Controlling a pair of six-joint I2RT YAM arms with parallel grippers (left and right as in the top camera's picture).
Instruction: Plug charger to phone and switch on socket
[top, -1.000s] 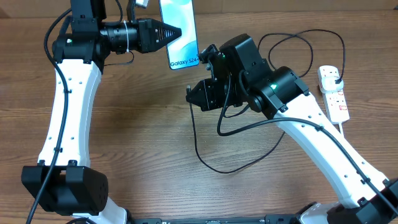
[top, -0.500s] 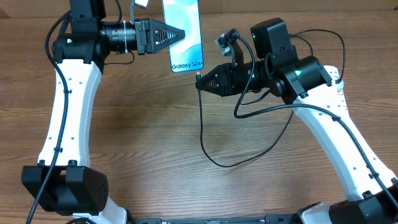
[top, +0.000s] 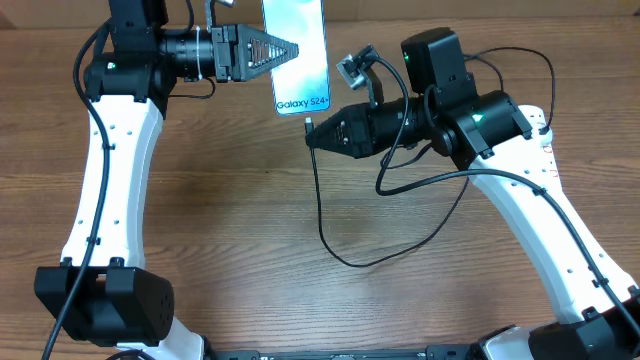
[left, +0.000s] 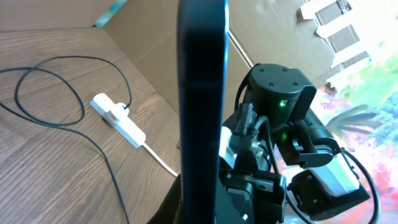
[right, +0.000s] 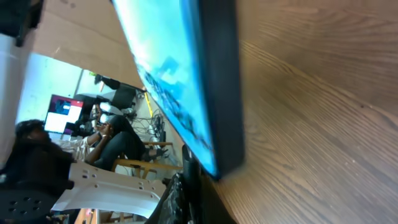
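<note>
Your left gripper (top: 291, 48) grips the phone (top: 302, 60) above the table, so its bottom edge is free. Just under this edge, your right gripper (top: 311, 134) pinches the charger (top: 318, 190) tip, ready for insertion.

The wood-grain table (top: 230, 230) carries the black charger cable (top: 365, 265), lying slack in a wide loop near its middle, and the white power strip (left: 118, 119) near its right edge.
</note>
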